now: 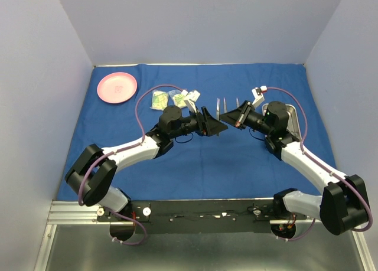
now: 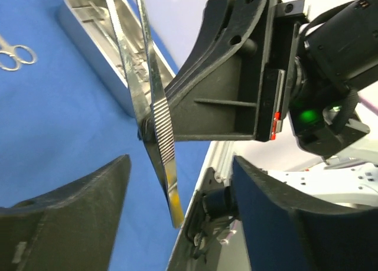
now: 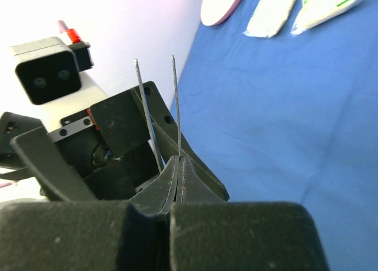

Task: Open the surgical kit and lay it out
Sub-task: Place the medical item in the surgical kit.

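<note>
The left gripper point(image 2: 182, 160) stood wide open, straddling the tweezers point(image 2: 160, 123) without touching them. The right gripper point(image 3: 177, 170), clamped shut, held them aloft beside the tray point(image 2: 97, 61), on its left-arm side. This looked like a hand-over. Next, the left jaws must close squarely.

Plain royal-blue cloth wrap point(image 1: 207, 165): pink plate point(image 1: 117, 87) on its far-left corner, yellow-green packets point(image 1: 158, 99) along its far edge, silver tweezers point(image 2: 160, 129) with ribbed grip, grey steel tray point(image 2: 94, 57).
</note>
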`<move>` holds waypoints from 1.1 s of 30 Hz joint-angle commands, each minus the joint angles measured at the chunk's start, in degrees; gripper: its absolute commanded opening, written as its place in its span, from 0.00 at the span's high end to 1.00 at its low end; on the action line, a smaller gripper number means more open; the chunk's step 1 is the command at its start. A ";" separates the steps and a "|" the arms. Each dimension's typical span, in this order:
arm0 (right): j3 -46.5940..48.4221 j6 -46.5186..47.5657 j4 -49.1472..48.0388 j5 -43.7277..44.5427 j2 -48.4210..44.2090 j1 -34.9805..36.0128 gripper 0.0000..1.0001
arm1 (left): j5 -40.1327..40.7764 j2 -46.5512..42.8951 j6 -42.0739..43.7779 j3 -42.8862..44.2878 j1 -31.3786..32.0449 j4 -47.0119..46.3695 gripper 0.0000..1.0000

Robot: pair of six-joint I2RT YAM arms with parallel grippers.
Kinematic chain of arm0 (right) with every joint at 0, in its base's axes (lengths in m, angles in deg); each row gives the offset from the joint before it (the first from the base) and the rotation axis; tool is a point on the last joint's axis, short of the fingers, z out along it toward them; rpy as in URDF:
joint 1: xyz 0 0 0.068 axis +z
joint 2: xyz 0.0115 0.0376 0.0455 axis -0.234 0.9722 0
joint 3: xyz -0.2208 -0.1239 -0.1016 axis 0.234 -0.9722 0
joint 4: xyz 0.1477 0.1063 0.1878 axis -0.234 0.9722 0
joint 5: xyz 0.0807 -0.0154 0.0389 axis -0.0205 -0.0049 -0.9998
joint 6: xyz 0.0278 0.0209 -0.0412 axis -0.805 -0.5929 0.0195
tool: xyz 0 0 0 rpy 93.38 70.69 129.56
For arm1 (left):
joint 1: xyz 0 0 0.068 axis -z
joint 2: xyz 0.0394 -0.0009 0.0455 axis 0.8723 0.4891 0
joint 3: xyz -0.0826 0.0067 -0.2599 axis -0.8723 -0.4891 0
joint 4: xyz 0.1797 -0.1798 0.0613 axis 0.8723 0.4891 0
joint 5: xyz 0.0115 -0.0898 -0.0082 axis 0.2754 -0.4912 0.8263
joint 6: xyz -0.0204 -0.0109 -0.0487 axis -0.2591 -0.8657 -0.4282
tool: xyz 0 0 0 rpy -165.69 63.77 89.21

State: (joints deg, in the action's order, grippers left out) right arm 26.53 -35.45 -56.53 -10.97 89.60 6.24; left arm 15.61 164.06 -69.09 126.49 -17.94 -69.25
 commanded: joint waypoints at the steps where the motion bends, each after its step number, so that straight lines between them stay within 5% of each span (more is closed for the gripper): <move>1: -1.67 -4.00 -6.88 -2.94 -0.07 -0.61 0.99 | -2.89 1.82 -4.87 -1.87 0.28 -8.03 0.36; 8: -3.26 -5.51 -9.44 -3.11 0.01 -2.10 0.99 | -3.07 2.17 -8.13 -3.80 0.28 -12.52 0.46; 21: -3.79 -3.58 -10.32 -4.25 0.89 -2.46 0.99 | -2.27 0.68 -7.34 -3.98 0.28 -10.94 0.95; 30: -3.70 7.14 1.52 -0.48 -2.00 -2.89 0.56 | 1.15 -3.71 -5.50 -6.79 -3.48 -5.32 1.00; 33: -2.65 12.32 8.54 2.50 -3.15 -2.98 0.45 | 4.56 -7.05 -1.57 -7.59 -6.30 3.45 1.00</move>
State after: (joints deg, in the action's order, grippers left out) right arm 23.36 -32.13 -60.20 -12.23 88.81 3.61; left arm 13.91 162.31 -76.04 120.42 -19.73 -75.06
